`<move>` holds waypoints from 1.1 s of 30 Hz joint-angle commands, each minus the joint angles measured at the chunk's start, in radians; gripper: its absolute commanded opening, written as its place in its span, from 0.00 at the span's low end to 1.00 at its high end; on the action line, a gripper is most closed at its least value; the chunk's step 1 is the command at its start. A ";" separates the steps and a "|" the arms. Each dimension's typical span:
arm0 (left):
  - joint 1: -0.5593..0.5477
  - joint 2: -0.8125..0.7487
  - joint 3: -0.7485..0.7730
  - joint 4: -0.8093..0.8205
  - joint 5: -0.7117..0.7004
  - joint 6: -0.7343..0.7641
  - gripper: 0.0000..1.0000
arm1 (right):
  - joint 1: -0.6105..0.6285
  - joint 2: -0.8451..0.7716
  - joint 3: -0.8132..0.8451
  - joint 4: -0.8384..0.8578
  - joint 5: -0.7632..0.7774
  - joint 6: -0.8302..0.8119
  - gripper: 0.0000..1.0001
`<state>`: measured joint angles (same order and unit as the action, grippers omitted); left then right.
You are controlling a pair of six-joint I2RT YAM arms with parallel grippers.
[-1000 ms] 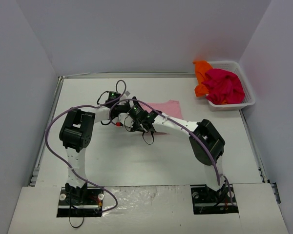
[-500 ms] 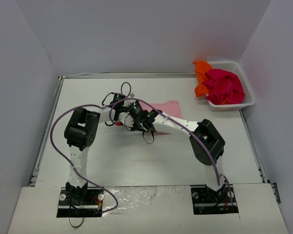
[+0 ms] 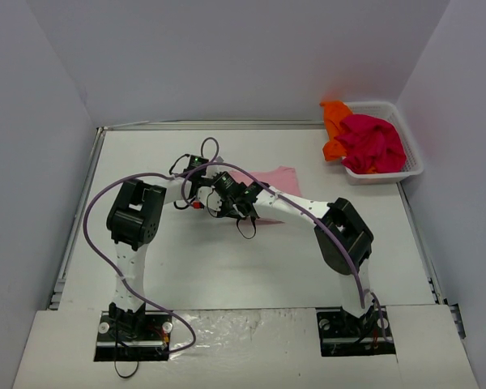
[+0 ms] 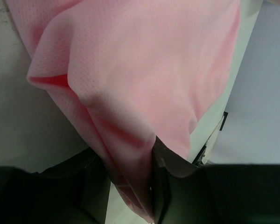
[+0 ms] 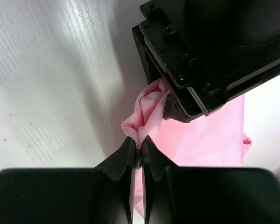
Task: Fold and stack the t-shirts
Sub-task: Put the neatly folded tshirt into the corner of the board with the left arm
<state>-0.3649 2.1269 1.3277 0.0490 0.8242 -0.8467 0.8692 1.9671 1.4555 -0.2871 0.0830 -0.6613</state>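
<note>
Grey-lilac walls (image 3: 227,57) close in a white table (image 3: 186,275) on three sides. Seen from above, with the table's middle as the dial's centre, a white mesh basket (image 3: 414,166) sits far out at 2 o'clock, against the right wall. In it, a magenta-red t-shirt (image 3: 373,144) lies heaped, and an orange t-shirt (image 3: 334,123) spills over the basket's left rim.

The light pink t-shirt (image 3: 279,177) lies on the table at about 12 o'clock, well apart from the basket. Only its right part shows past the two wrists, which crowd together over its left side. A purple cable (image 3: 93,219) loops out from the left arm toward 9 o'clock.

Through the left wrist camera, the left gripper (image 4: 129,189) has a thick fold of the pink cloth running down between its two dark fingers (image 4: 175,186). The fingers are still closing and the cloth doesn't yet fill the gap, so the fold is not yet pinched. Above the fingers it fans out wide toward 12 o'clock.

Through the right wrist camera, the right gripper (image 5: 136,150) has its fingers pressed together on a small bunched ridge of the same shirt, held right at the tips. The left gripper's black body hangs just beyond at 1 o'clock, touching the bunch, and the rest of the pink cloth lies flat toward 3 o'clock.
</note>
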 commanded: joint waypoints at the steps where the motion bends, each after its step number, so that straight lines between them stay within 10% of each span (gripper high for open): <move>1: -0.005 -0.030 0.045 -0.047 -0.039 0.052 0.31 | -0.007 -0.034 0.000 -0.023 -0.006 0.003 0.00; 9: -0.005 -0.024 0.065 -0.112 -0.059 0.092 0.03 | -0.006 -0.021 0.009 -0.053 -0.040 0.009 0.00; 13: -0.002 -0.030 0.076 -0.135 -0.063 0.118 0.02 | -0.022 -0.022 0.077 -0.214 -0.237 -0.001 0.60; 16: 0.006 -0.045 0.076 -0.150 -0.076 0.141 0.02 | -0.039 -0.092 0.097 -0.290 -0.371 -0.030 0.73; 33: 0.147 -0.189 0.094 -0.400 -0.128 0.449 0.02 | -0.474 -0.412 0.028 -0.535 -0.585 -0.143 0.77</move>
<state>-0.2718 2.0083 1.3720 -0.2371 0.7086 -0.5205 0.4561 1.5696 1.5414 -0.7563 -0.4633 -0.7872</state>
